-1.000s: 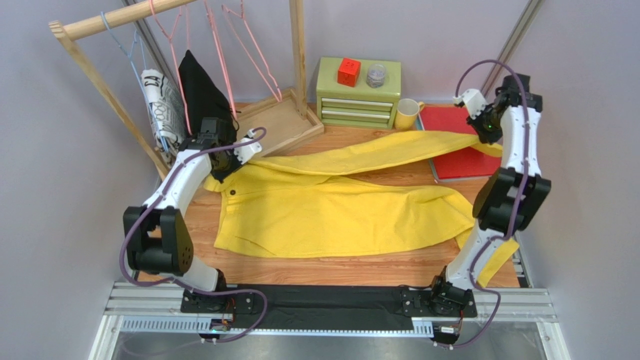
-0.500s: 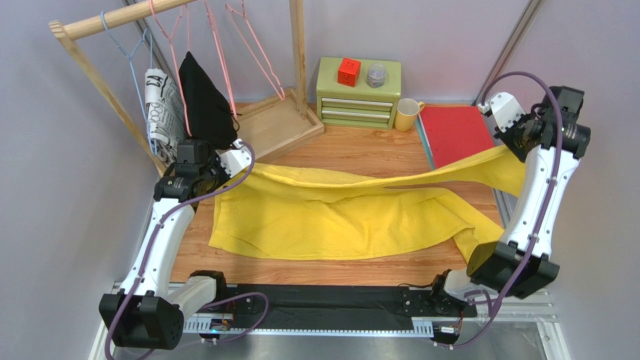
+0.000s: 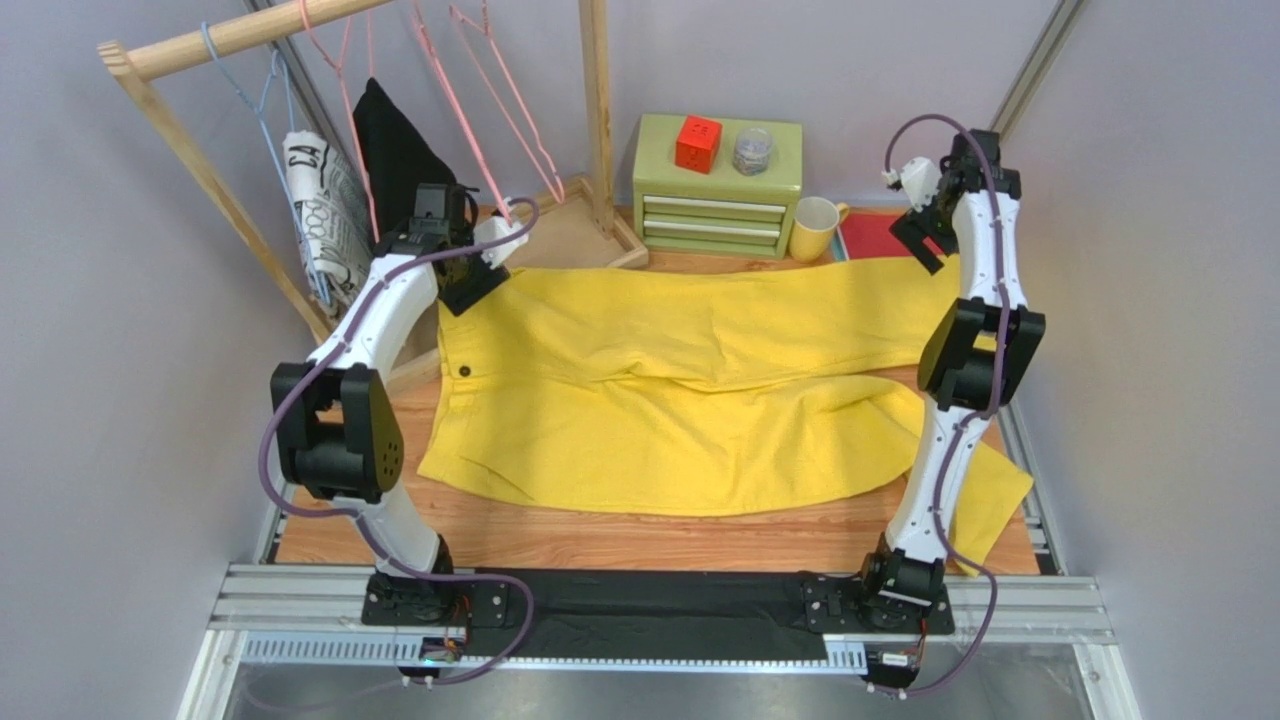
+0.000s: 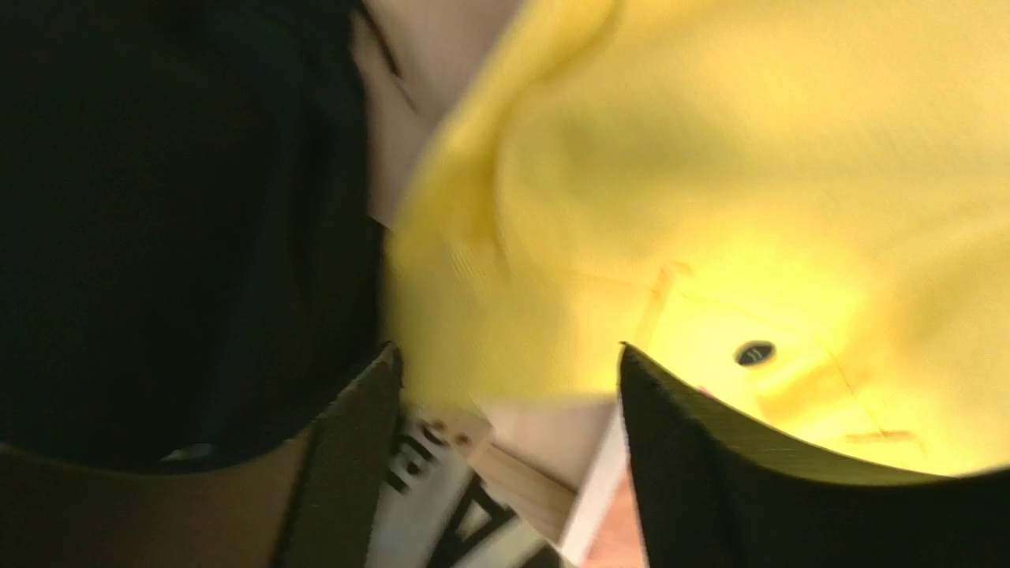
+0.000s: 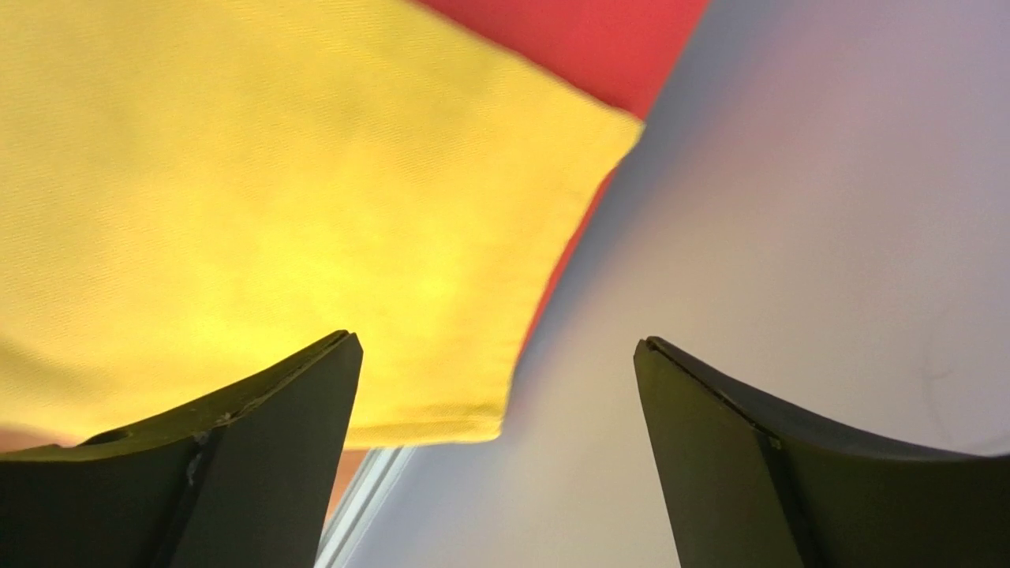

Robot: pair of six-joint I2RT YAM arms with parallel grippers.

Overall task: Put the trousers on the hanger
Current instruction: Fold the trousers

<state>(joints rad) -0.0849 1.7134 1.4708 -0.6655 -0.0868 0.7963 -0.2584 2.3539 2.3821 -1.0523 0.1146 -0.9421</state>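
Observation:
The yellow trousers (image 3: 676, 375) lie spread flat across the table, waistband to the left and legs running right. My left gripper (image 3: 478, 258) hovers at the waistband's far corner, jaws open, with the yellow cloth (image 4: 735, 178) just beyond the tips of the left gripper (image 4: 510, 367). My right gripper (image 3: 920, 233) is above the end of the far leg, and in its wrist view the right gripper (image 5: 496, 343) is open and empty beside the leg's hem (image 5: 261, 201). Pink hangers (image 3: 451, 105) hang on the rack at the back left.
A wooden rack (image 3: 226, 38) holds a blue hanger (image 3: 241, 75), a black garment (image 3: 394, 158) and a patterned garment (image 3: 319, 203). Behind the trousers are a wooden tray (image 3: 564, 240), a green drawer chest (image 3: 717, 183), a yellow mug (image 3: 813, 228) and a red folder (image 3: 872, 233).
Both arms carried the trousers toward the back of the table, then both grippers opened and let go. The cloth now lies flatter and farther back.

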